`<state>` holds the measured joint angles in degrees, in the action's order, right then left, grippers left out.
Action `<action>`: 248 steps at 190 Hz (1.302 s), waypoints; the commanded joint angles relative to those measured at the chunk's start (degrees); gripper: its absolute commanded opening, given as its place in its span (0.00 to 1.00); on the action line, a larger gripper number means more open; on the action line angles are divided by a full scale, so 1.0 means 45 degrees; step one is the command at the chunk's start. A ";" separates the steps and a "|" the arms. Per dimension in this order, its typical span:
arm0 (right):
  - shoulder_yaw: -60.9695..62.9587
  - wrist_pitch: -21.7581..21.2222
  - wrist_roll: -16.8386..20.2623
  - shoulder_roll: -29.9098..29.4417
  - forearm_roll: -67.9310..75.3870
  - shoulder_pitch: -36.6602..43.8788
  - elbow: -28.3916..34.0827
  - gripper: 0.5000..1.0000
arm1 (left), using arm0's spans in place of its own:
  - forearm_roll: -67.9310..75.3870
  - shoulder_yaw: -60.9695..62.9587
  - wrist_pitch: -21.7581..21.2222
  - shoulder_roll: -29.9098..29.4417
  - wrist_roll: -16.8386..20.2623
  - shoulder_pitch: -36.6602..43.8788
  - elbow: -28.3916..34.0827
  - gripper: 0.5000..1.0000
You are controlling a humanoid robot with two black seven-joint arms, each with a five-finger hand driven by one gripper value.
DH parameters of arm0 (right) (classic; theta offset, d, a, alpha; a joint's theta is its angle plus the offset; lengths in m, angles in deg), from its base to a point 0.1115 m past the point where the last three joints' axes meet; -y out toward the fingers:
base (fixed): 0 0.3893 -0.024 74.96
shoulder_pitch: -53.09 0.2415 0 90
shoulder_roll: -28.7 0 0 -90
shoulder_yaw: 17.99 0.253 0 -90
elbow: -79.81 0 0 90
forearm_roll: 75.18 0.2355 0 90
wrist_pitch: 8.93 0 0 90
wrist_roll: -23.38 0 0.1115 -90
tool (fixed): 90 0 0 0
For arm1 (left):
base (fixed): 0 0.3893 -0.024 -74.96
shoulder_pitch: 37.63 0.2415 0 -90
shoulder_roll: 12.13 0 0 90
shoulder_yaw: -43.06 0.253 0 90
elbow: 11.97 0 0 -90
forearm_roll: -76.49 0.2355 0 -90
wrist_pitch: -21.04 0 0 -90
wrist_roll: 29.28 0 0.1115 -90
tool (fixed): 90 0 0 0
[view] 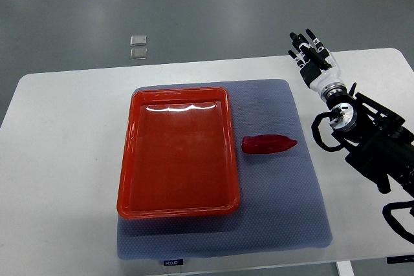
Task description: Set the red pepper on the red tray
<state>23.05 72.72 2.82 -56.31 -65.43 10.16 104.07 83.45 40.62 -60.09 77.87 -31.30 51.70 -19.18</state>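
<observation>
Pepper (269,143) lies on grey mat (284,211) just beside red tray (129,159); right hand (314,56) fingers extended, holding nothing.

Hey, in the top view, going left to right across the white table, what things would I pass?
Empty red rectangular plastic tray → red pepper lying on the grey-blue mat → right robot hand, black and white, fingers spread, holding nothing.

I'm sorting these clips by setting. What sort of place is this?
Probably a robotics lab or test room: a plain white table on a bare grey floor, with only a mat, red tray and red pepper staged.
</observation>
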 commanded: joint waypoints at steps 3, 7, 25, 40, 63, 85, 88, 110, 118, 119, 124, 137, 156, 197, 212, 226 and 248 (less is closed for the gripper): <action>0.0001 0.0000 0.0000 -0.0014 0.0001 0.0010 0.0000 0.83 | -0.0002 -0.0005 -0.0017 0.0000 0.0000 -0.0008 -0.0001 1.00; 0.0001 0.0000 0.0000 -0.0014 0.0001 0.0010 0.0000 0.83 | -0.0002 -0.0005 -0.0017 0.0000 0.0000 -0.0027 -0.0001 1.00; 0.0001 0.0000 0.0000 0.0005 0.0001 0.0010 0.0000 0.83 | 0.0017 0.0034 -0.0017 0.0000 0.0058 -0.0008 0.0019 1.00; 0.0001 0.0000 0.0000 0.0005 0.0001 0.0010 0.0000 0.83 | 0.0017 0.0034 -0.0017 0.0000 0.0058 -0.0105 0.0019 1.00; 0.0001 0.0019 0.0000 0.0005 0.0001 0.0010 0.0000 0.83 | 0.0037 -0.0063 -0.0017 0.0000 0.0058 -0.0222 -0.0020 1.00; -0.0018 0.0019 0.0000 0.0025 0.0001 0.0010 0.0000 0.83 | 0.0037 -0.0025 -0.0017 0.0000 0.0058 -0.0086 -0.0040 1.00; -0.0018 0.0019 0.0000 0.0025 0.0001 0.0010 0.0000 0.83 | 0.0037 -0.0025 -0.0017 0.0000 0.0058 -0.0086 -0.0040 1.00; 0.0001 0.0039 0.0000 0.0025 0.0001 0.0030 0.0000 0.83 | 0.0017 -0.0005 -0.0017 0.0000 0.0058 -0.0105 -0.0020 1.00; -0.0018 0.0058 0.0000 0.0025 0.0001 0.0069 0.0000 0.83 | 0.0017 -0.0005 -0.0017 0.0000 0.0058 -0.0105 -0.0001 1.00; -0.0018 0.0059 0.0000 0.0025 0.0001 0.0069 0.0000 0.83 | 0.0017 -0.0005 -0.0017 0.0000 0.0058 -0.0105 -0.0001 1.00; -0.0018 0.0058 0.0000 0.0025 0.0001 0.0088 0.0000 0.83 | 0.0017 -0.0005 -0.0017 0.0000 0.0058 -0.0105 -0.0001 1.00; -0.0018 0.0059 0.0000 0.0025 0.0001 0.0108 0.0000 0.83 | 0.0017 -0.0025 -0.0017 0.0000 0.0058 -0.0105 -0.0020 1.00; -0.0018 0.0059 0.0000 0.0025 -0.0019 0.0186 -0.0039 0.83 | 0.0037 -0.0025 -0.0017 0.0000 0.0058 -0.0105 -0.0040 1.00; -0.0038 0.0078 0.0000 0.0220 -0.0019 0.0186 -0.0039 0.83 | 0.0017 -0.0044 -0.0017 0.0000 0.0058 -0.0105 -0.0020 1.00; -0.0018 0.0059 0.0000 0.0318 -0.0058 0.0186 -0.0019 0.83 | 0.0017 -0.0044 -0.0017 0.0000 0.0058 -0.0105 -0.0020 1.00; -0.0018 0.0059 0.0000 0.0337 -0.0077 0.0205 0.0000 0.83 | 0.0017 -0.0044 -0.0017 0.0000 0.0058 -0.0105 -0.0020 1.00; -0.0038 0.0059 0.0019 0.0493 -0.0097 0.0303 0.0215 0.83 | 0.0017 -0.0044 -0.0017 0.0000 0.0058 -0.0105 -0.0020 1.00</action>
<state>22.95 72.99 2.82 -54.75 -65.77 11.07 104.25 83.53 40.42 -60.17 77.87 -31.03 51.23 -19.28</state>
